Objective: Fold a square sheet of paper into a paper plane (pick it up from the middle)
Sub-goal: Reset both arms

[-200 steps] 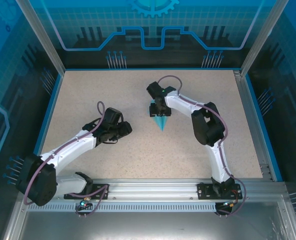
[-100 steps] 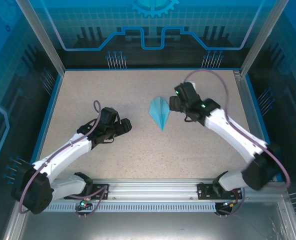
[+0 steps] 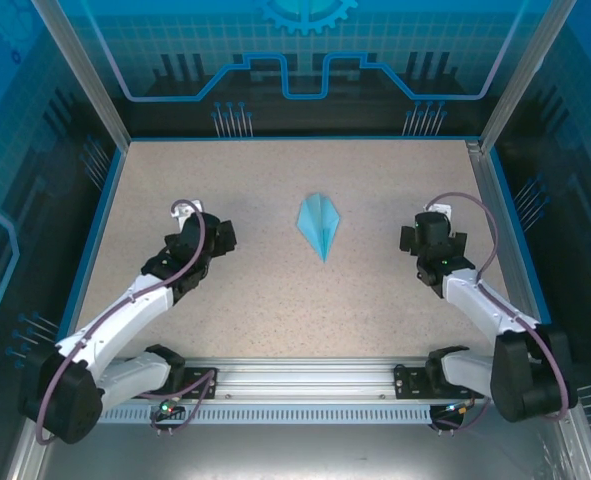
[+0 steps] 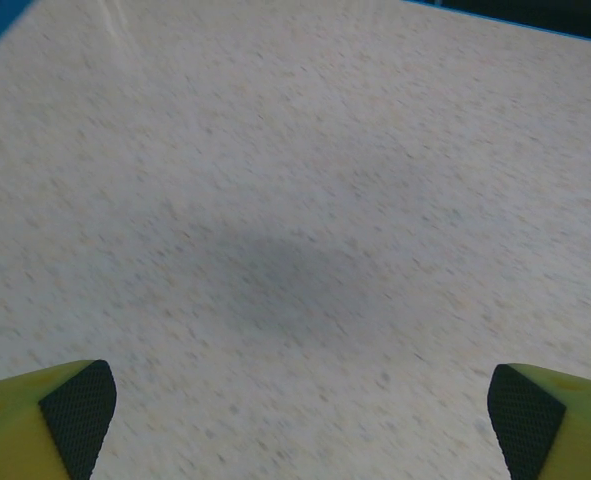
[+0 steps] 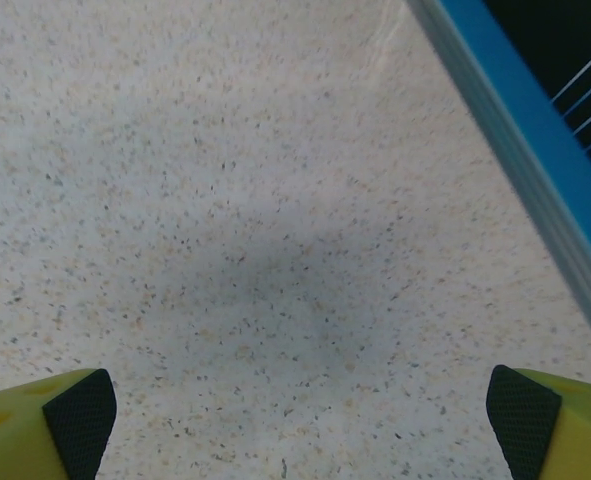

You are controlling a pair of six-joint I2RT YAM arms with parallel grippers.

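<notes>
The square sheet of paper lies folded into a light blue paper plane (image 3: 318, 224), flat on the speckled table (image 3: 275, 180) near its middle, sharp point toward the arms. Nothing touches it. My left gripper (image 3: 218, 236) hovers well to its left and my right gripper (image 3: 422, 235) well to its right, each about a gripper's length or more away. In the left wrist view the left gripper (image 4: 300, 420) stands open over bare tabletop. Likewise the right gripper (image 5: 300, 420) stands open in the right wrist view, with nothing between its fingers (image 5: 75, 415).
A blue rim (image 5: 515, 120) borders the table close to the right gripper's right side. A metal rail (image 3: 305, 375) with both arm bases runs along the near edge. Enclosure posts (image 3: 80, 75) stand at the back corners.
The right gripper let go of the plane and swung right and back toward its base. The left arm drew back to the left. Both grippers opened wide. The plane stays where it was.
</notes>
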